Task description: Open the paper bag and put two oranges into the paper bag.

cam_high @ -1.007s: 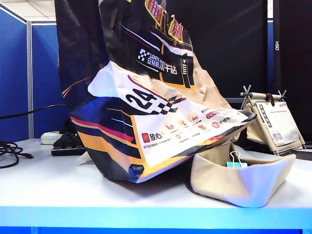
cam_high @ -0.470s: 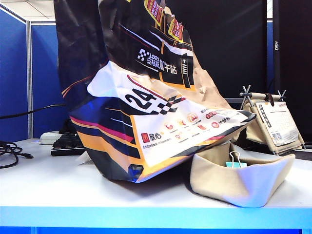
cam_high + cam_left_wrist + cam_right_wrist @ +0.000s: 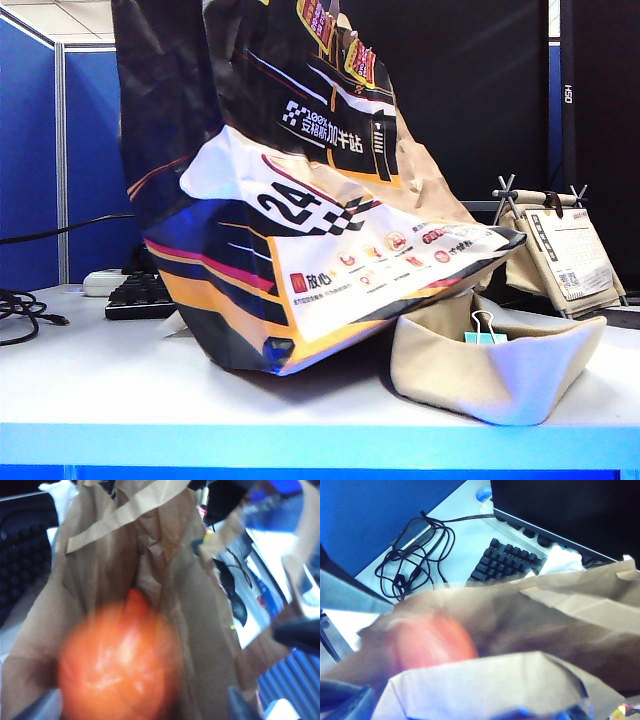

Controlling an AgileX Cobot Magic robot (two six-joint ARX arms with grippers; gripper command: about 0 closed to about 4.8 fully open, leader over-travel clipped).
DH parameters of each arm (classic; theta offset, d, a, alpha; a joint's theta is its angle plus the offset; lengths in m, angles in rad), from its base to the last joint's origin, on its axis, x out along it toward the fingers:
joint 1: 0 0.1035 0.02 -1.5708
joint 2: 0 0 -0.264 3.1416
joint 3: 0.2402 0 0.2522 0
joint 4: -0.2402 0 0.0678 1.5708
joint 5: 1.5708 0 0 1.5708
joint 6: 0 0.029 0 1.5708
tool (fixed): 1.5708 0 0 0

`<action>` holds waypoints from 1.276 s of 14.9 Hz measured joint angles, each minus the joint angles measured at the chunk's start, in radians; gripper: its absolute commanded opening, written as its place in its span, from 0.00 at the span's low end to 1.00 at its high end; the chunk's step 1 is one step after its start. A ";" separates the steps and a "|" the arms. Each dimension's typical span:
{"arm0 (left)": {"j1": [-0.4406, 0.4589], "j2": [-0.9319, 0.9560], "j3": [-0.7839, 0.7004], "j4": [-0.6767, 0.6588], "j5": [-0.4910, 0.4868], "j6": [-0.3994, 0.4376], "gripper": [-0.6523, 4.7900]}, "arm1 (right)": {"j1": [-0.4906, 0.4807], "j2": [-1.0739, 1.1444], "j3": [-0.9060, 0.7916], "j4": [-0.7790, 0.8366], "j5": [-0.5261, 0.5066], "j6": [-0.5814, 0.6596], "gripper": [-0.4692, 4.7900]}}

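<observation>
Left gripper is hovering, jaws spread, over a blurred round orange inside the crinkled brown-lined paper bag; right gripper, jaws spread, is sitting at its rim.

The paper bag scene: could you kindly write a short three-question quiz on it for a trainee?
1. True or false: the paper bag lies flat on the table.
2. What is blurred between the open left gripper's fingers, over the bag's brown inside? A) orange B) binder clip C) cable
3. Fill in: the open right gripper, at the bag's rim, sees a black ____ beyond it.
Key: 1 false, it stands tall; 2 A; 3 keyboard.
</observation>
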 measured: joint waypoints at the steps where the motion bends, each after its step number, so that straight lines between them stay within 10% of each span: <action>1: 0.001 0.000 0.000 0.001 0.000 -0.006 1.00 | 0.000 0.000 0.000 0.000 0.000 0.000 0.96; 7: 0.000 -0.002 0.013 0.049 -0.034 -0.006 0.92 | 0.000 0.000 0.000 0.000 0.000 0.000 0.96; 9: 0.000 -0.025 0.064 0.053 -0.169 0.058 0.19 | 0.000 0.000 0.000 -0.002 0.000 0.000 0.96; 10: 0.000 -0.045 0.082 0.058 -0.234 0.101 0.14 | 0.000 0.000 0.000 -0.002 0.000 0.000 0.97; 14: 0.001 -0.160 0.093 0.076 -0.562 0.214 0.11 | 0.000 0.000 0.000 -0.013 0.000 0.000 0.97; 19: 0.134 -0.435 0.029 0.136 -0.585 0.238 0.11 | 0.000 0.000 0.000 -0.029 0.002 0.002 0.97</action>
